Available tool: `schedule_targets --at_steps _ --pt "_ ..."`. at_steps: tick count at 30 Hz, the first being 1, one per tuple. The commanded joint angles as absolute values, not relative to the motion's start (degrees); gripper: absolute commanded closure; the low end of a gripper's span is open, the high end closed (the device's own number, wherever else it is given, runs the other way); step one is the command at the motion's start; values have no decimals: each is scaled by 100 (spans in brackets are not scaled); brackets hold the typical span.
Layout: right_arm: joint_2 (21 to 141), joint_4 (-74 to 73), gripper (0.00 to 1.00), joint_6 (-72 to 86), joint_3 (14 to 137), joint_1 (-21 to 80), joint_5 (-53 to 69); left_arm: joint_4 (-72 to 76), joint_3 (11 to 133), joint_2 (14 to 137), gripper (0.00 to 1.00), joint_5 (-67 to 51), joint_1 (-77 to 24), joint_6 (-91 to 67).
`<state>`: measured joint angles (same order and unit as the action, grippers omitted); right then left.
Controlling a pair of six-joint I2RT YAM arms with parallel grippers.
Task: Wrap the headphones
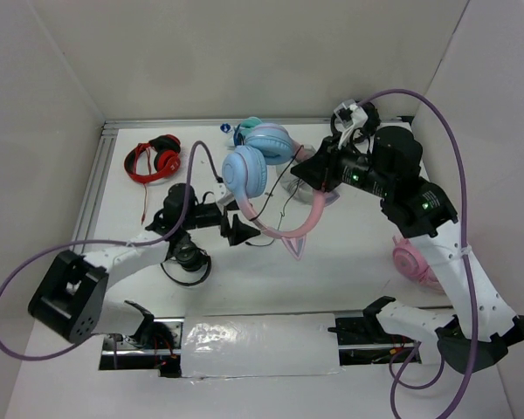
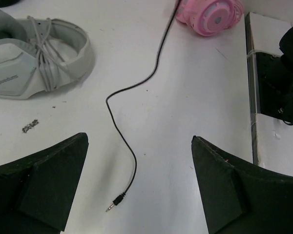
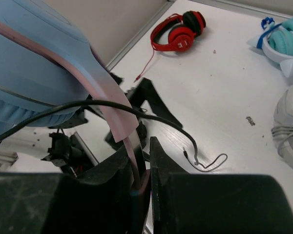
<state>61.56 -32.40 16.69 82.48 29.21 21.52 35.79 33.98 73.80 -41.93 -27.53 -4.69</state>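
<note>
Currently my right end effector point(image 3: 145, 163) is closed tight on the pink headband point(image 3: 107, 97) of the headphones point(image 1: 271, 144), with the band pinched between both fingers. The light blue ear cups point(image 1: 244, 170) ride up off the tabletop point(image 1: 349, 262), over its middle. The thin black cable point(image 2: 118, 117) comes down from the cups and trails across the tabletop. Its plug point(image 2: 118, 199) lies flat in the gap beneath my left end effector point(image 2: 139, 139), which is spread fully wide and holds nothing. Further out: all-pink headphones point(image 2: 210, 13) on the right side, grey-white headphones point(image 2: 34, 53) with a cord wound round them, red headphones point(image 1: 155, 160) at back left, teal-and-white headphones point(image 3: 289, 38) at the back.
</note>
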Motion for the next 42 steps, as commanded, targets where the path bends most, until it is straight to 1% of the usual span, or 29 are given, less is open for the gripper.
schedule_targets --at_steps 1,2,4,6,9,13,18,20,22,26,28,29,30,31,32,33,34,37,39,42 --pt "6187 -3155 100 1828 8833 2883 2593 4061 4147 8083 1 -5114 -2733 -158" --pt "6231 -3164 100 1828 8911 2874 2567 3895 4453 8251 1 -5298 -2751 -167" --pt "6266 -3147 100 1846 8947 2848 2558 3850 4657 8639 1 -5738 -2786 -280" --pt "6354 -3138 100 1872 9035 2804 2619 4261 4711 8893 1 -5888 -2856 -421" --pt "6494 -3129 100 1942 9123 2786 2820 4702 4798 9148 1 -5731 -2987 -615" --pt "6609 -3094 100 2048 9290 2742 2856 4991 5211 9597 1 -5906 -3094 -931" --pt "6618 -2936 100 2179 9299 2742 2988 5825 5449 10167 1 -5687 -3243 -1423" --pt "6627 -2874 100 2250 9272 2733 3049 5810 5712 10370 1 -5555 -3322 -1398" --pt "6653 -2830 100 2285 9299 2742 3067 5695 6028 10537 1 -5677 -3366 -1450" --pt "6732 -2838 100 2320 9369 2742 3085 5871 6257 10968 1 -5537 -3445 -1722" --pt "6776 -2909 100 2294 9457 2733 3050 5906 6398 11152 5 -5528 -3445 -1845" --pt "6785 -2927 100 2294 9457 2733 3050 5880 6451 11206 18 -5441 -3445 -1968" --pt "6776 -2944 100 2294 9448 2725 3041 5810 6547 11250 26 -5353 -3445 -2047" --pt "6742 -2918 100 2294 9431 2716 3015 5836 6574 11337 44 -5353 -3454 -2074" --pt "6724 -2927 100 2294 9405 2707 3006 5879 6592 11364 59 -5361 -3454 -2083" --pt "6706 -2944 100 2294 9369 2707 2988 5862 6609 11382 92 -5309 -3445 -2092" --pt "6671 -2962 100 2277 9343 2672 2927 5653 6618 11338 100 -5178 -3437 -2127" --pt "6566 -3014 100 2250 9238 2532 2848 5545 6321 11084 100 -4783 -3349 -2100" --pt "6504 -3006 100 2215 9097 2461 2804 5651 5820 10760 100 -4598 -3209 -2232" --pt "6355 -3023 100 2154 8755 2180 2514 5441 5117 10155 100 -3913 -2946 -2425"
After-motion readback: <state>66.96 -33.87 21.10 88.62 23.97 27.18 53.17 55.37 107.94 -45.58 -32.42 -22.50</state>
